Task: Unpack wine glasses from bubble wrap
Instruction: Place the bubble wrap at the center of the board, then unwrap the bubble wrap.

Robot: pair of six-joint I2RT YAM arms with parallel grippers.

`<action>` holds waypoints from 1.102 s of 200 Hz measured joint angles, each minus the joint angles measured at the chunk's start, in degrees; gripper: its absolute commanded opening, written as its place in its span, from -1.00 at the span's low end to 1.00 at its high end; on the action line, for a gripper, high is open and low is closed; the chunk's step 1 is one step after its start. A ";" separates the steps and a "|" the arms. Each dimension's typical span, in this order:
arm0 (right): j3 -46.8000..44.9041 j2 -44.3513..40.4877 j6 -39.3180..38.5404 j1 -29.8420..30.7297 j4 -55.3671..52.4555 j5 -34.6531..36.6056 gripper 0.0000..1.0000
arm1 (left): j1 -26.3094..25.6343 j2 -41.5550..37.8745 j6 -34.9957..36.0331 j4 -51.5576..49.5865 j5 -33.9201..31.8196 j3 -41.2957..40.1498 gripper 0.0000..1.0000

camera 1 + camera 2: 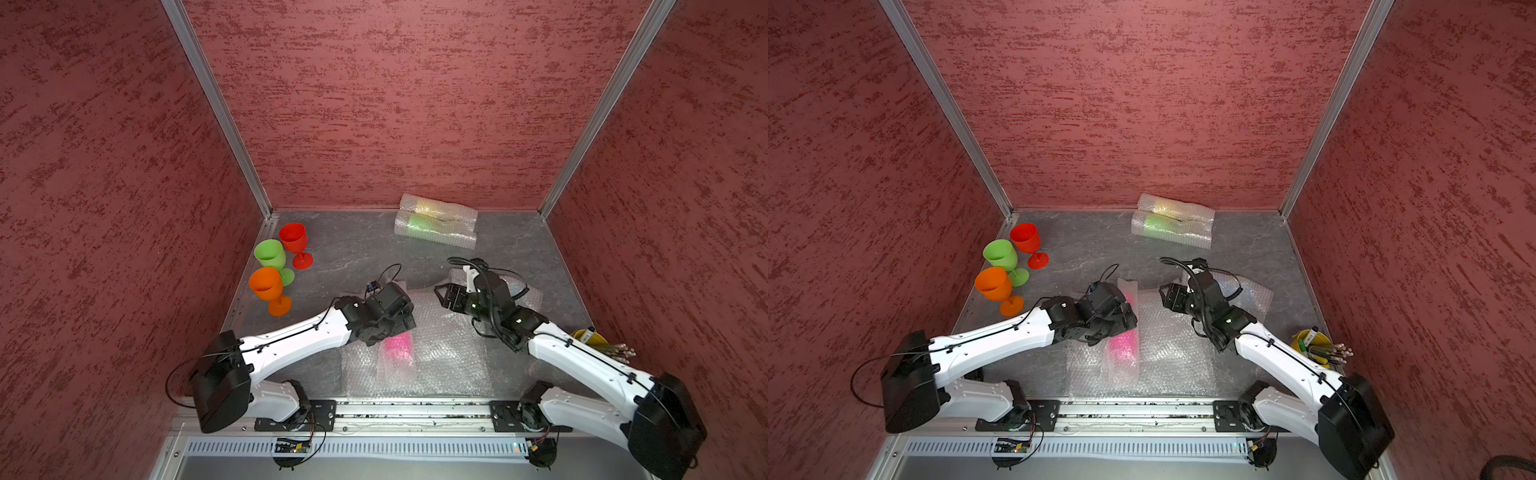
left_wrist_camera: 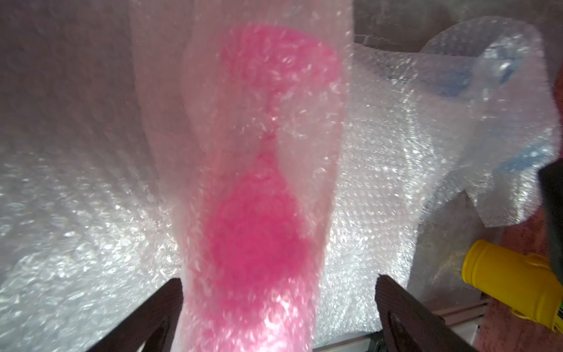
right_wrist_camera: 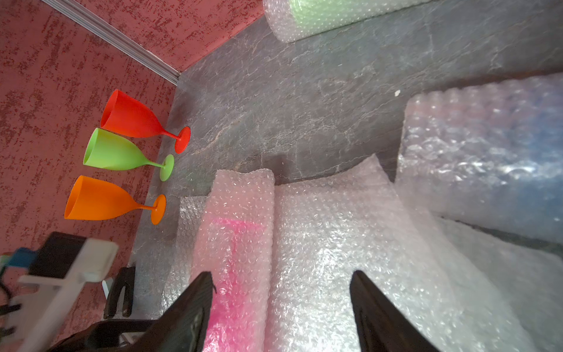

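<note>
A pink wine glass (image 2: 253,231) lies inside a bubble wrap sleeve (image 2: 307,152) on flat sheets near the table's front middle (image 1: 397,349). My left gripper (image 2: 278,292) is open and straddles the sleeve's bowl end; its fingers are still above the wrap. My right gripper (image 3: 280,286) hangs open over the loose sheets (image 3: 329,243), holding nothing. A blue glass (image 3: 502,164) in wrap lies beside it. Red (image 1: 294,241), green (image 1: 270,254) and orange (image 1: 267,286) glasses stand bare at the left. Two wrapped glasses, yellow (image 1: 432,206) and green (image 1: 419,226), lie at the back wall.
A yellow cup of utensils (image 1: 590,338) stands at the front right behind my right arm. Red textured walls close in the left, back and right sides. A metal rail (image 1: 415,409) runs along the front edge.
</note>
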 measured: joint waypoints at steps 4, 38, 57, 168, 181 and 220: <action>0.04 0.37 -0.02 0.22 0.04 -0.15 0.43 | 0.09 -1.14 0.42 0.00 -0.02 -0.02 0.99; 2.78 6.49 -0.02 5.70 0.28 -0.55 0.55 | 5.42 -17.49 3.85 -0.76 -0.72 -2.60 0.99; 5.68 11.43 -0.33 9.64 0.13 -0.70 0.77 | 11.04 -24.55 5.18 -2.23 -0.57 -4.70 0.99; 10.21 21.88 -1.03 17.14 -2.08 -0.17 0.31 | 19.47 -20.59 8.61 -2.29 13.22 -17.70 0.81; 9.64 21.20 -0.90 17.14 -2.21 0.35 0.22 | 19.45 -19.78 8.76 -0.76 15.04 -18.86 0.78; 8.15 18.62 -0.66 17.14 -2.75 1.97 0.04 | 14.88 -15.10 11.74 3.04 18.23 -18.23 0.69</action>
